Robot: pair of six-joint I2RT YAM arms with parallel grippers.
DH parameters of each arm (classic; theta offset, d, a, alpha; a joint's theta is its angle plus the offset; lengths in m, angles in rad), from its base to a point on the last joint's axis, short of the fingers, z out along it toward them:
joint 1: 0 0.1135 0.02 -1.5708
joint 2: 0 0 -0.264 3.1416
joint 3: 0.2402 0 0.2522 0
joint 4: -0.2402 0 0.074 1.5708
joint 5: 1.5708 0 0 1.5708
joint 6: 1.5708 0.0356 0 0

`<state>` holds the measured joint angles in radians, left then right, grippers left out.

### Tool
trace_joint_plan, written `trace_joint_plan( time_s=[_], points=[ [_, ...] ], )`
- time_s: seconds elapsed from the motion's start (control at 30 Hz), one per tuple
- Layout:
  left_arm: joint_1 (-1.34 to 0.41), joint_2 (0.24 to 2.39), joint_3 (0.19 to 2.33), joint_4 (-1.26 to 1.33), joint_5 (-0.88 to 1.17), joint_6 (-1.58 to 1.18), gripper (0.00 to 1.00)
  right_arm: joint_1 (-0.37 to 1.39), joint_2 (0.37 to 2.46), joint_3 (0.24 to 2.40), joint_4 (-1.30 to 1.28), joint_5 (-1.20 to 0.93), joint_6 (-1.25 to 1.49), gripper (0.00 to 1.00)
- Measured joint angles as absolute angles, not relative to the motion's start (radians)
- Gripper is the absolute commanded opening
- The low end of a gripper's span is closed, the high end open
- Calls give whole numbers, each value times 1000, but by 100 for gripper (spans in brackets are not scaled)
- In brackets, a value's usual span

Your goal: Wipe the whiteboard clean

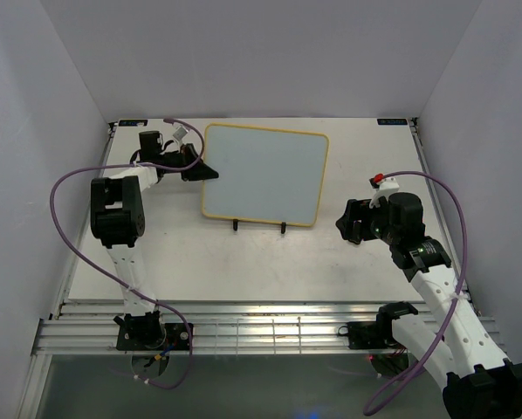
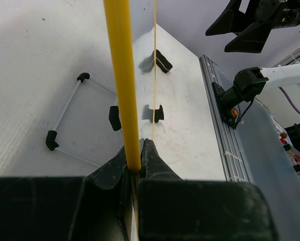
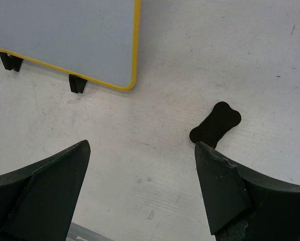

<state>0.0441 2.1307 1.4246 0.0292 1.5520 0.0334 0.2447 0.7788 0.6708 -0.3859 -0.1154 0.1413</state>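
From where I stand, everything turns on the little black eraser [image 3: 215, 129]. It lies on the desk [image 1: 243, 262] just off the near right corner of the whiteboard [image 1: 265, 170]. The right claw [image 3: 140, 175] hangs over that patch, its fingers spread wide with nothing between them. In the right wrist view the eraser sits just past the tip of one finger, off to the side and not centred in the gap. Its long axis runs on a slant away from the whiteboard's corner. The right arm is plainly the nearer one; the left is over on the whiteboard's far side.

The left claw [image 1: 202, 170] is clenched on the whiteboard's left edge, with the thin yellow frame [image 2: 121, 75] pinched between its fingers. I'd judge it is there to steady the board while the other arm wipes.

The whiteboard is a rectangle with rounded corners, its long axis running left to right across the desk. It has a glossy pale face and two stubby black feet [image 3: 77, 83] poking out of its near edge. The face looks blank to me, though glare could be hiding faint marks.

The eraser is bone-shaped, matte and dark, and narrow at the waist. That waist is where I'd expect the fingers to close, which would mean shifting sideways towards it and turning the wrist to square up with its slant. The desk is flat, matte white and lightly scuffed.
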Motion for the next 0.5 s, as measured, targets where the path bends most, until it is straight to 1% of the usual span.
trace_joint_plan(
  time_s=[0.2, 0.23, 0.27, 0.5],
  points=[
    [45, 2140, 1422, 30, 1552, 29, 1, 246, 778, 671, -386, -115, 141, 90],
    [45, 2140, 1419, 31, 1552, 30, 8, 247, 778, 671, -386, -115, 141, 90],
    [45, 2140, 1415, 31, 1552, 31, 20, 247, 778, 671, -386, -115, 141, 90],
    [51, 2139, 1367, 57, 1547, 90, 29, 249, 775, 671, -386, -116, 141, 90]
  ],
)
